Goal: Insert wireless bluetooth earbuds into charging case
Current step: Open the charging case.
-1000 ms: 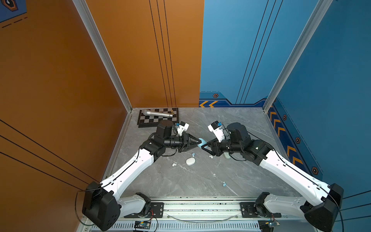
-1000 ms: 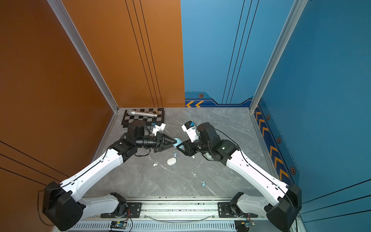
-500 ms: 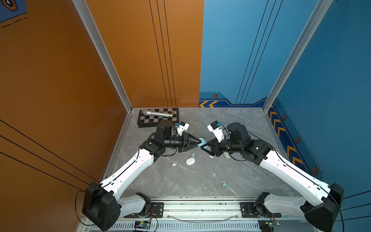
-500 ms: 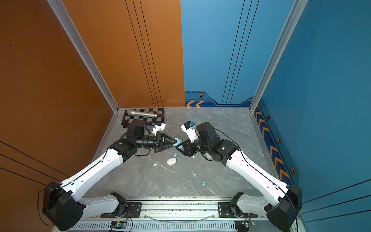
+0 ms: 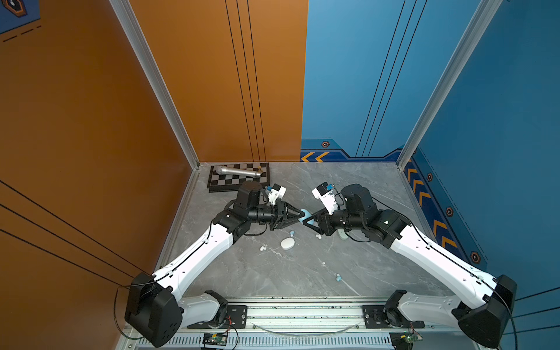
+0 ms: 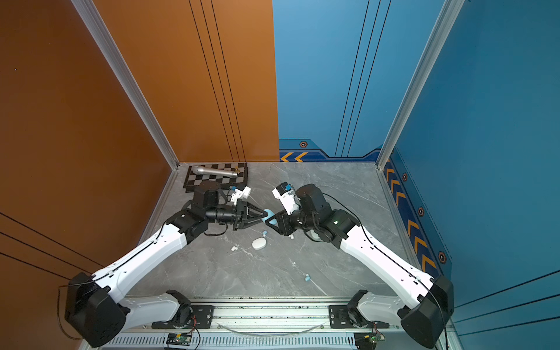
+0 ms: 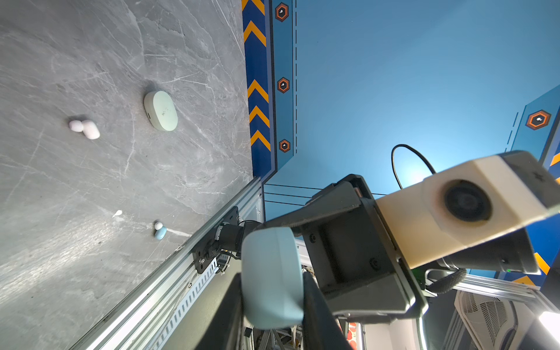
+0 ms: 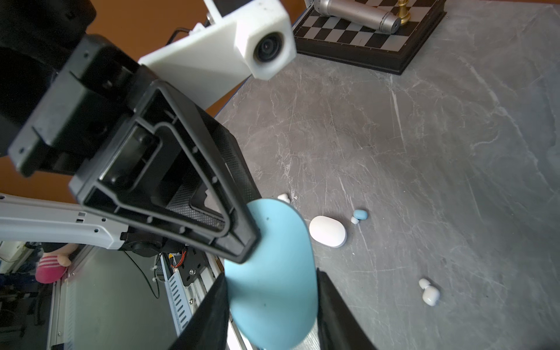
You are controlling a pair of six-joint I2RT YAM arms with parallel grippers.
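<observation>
Blue earbud (image 5: 291, 233) lies on the bench (image 5: 288, 278) at six o'clock from the blue case (image 5: 305, 214), clamped by left hand (image 5: 302, 214) and right hand (image 5: 306, 219); left nearer.

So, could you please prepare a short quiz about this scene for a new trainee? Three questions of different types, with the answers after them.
1. True or false: the left gripper is empty.
2. What lies on the chessboard? A) a cup B) a microphone C) a spoon
3. How many cases are in view, and in which colours?

Key
1. False: it grips the blue case.
2. B
3. Three: the blue case, a white case and a mint case.
</observation>
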